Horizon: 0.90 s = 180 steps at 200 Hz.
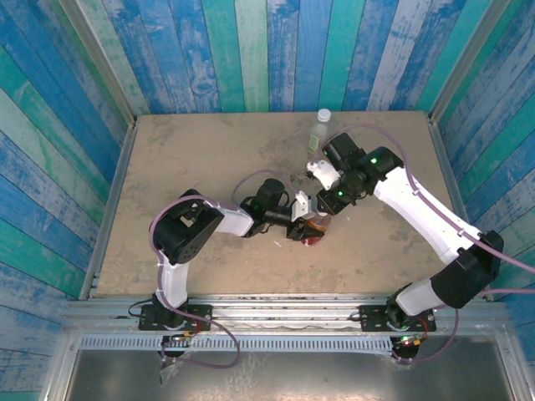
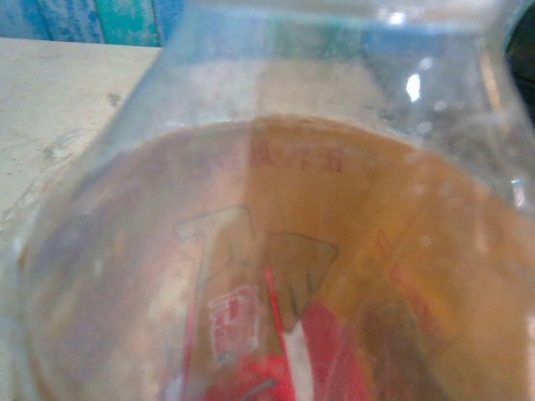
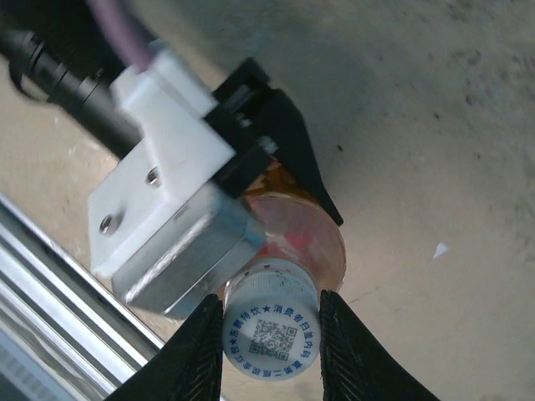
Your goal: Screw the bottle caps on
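The amber bottle (image 1: 313, 232) with a red label stands mid-table, and my left gripper (image 1: 303, 219) is shut on its body from the left. In the left wrist view the amber bottle (image 2: 334, 251) is pressed close and hides the fingers. From above, my right gripper (image 3: 271, 316) is shut on a white cap (image 3: 272, 332) printed with blue text, which sits on the bottle's neck. The left gripper's black finger (image 3: 297, 154) lies against the bottle's side. The pale bottle with a green label (image 1: 319, 131) stands at the back, a white cap (image 1: 323, 114) on top.
A thin white scrap (image 1: 278, 244) lies on the table just left of the amber bottle; another scrap (image 3: 440, 249) appears in the right wrist view. Blue plank walls (image 1: 251, 50) enclose the table on three sides. A metal rail (image 1: 276, 311) runs along the near edge.
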Each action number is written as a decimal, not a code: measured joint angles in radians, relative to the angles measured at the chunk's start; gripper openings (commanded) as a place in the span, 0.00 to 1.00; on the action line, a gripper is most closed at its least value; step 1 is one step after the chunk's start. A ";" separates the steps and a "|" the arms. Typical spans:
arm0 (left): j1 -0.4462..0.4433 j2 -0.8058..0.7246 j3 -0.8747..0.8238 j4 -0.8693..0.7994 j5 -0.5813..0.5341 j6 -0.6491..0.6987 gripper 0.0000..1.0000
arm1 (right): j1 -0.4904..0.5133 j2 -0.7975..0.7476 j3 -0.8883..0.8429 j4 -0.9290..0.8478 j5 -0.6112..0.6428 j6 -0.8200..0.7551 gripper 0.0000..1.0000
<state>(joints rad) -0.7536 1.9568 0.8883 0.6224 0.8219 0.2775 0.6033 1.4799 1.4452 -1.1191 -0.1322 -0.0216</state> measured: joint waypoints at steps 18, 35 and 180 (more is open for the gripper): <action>-0.011 0.000 0.000 0.015 -0.047 -0.018 0.55 | 0.005 0.000 0.000 0.003 0.038 0.159 0.27; -0.017 0.000 0.000 0.022 -0.070 -0.026 0.55 | 0.023 -0.002 -0.003 0.006 0.085 0.283 0.30; -0.005 -0.020 -0.070 0.070 0.048 0.082 0.58 | 0.055 -0.264 -0.111 0.077 -0.002 -0.175 0.67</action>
<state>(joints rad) -0.7582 1.9366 0.8185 0.6922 0.8700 0.3595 0.6579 1.2160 1.3338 -1.0420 -0.1341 -0.1963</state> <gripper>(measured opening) 0.601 0.674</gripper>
